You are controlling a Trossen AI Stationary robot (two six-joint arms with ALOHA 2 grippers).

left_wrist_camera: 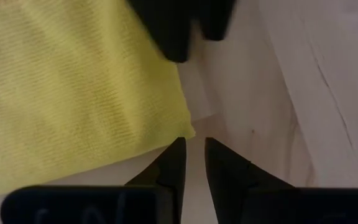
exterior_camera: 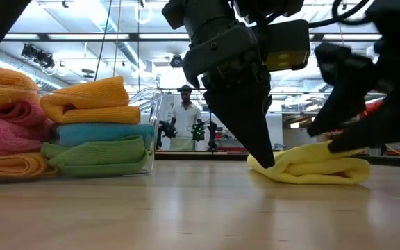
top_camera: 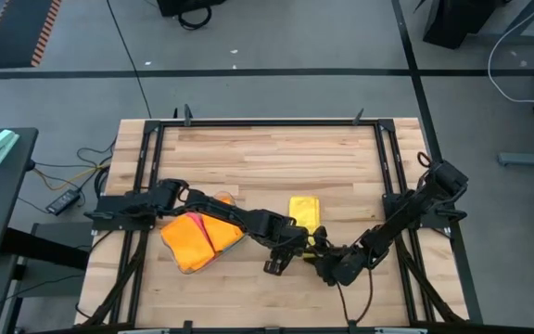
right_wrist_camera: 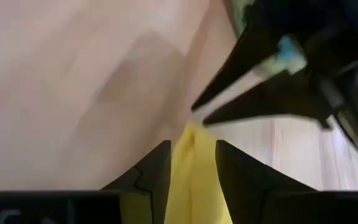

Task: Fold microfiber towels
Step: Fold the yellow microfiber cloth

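A folded yellow towel (top_camera: 304, 211) lies flat on the wooden table, right of centre (exterior_camera: 318, 167). My left gripper (left_wrist_camera: 193, 146) points steeply down at the towel's near corner (left_wrist_camera: 188, 129). Only a narrow gap separates its fingers, and bare table shows in it. My right gripper (right_wrist_camera: 192, 155) comes in low from the near right and is partly open at the same near end of the towel. Its fingers sit close beside the left ones (top_camera: 321, 250). My left gripper has one fingertip (left_wrist_camera: 179, 146) right at the towel's near corner; whether it touches the cloth I cannot tell. My right gripper does not yet pinch the raised ridge of yellow cloth (right_wrist_camera: 194, 140) at the towel's near end between its two fingers, slanting down from the table's near right. One layer or several, I cannot tell. The rest of the towel lies on the table.
A pile of folded towels, orange on top (top_camera: 197, 243) with pink, teal and green below (exterior_camera: 99, 146), sits at the left in a clear tray (exterior_camera: 149, 111). Bare wood lies toward the far edge (top_camera: 267, 158). A person stands in the room behind (exterior_camera: 185, 114).
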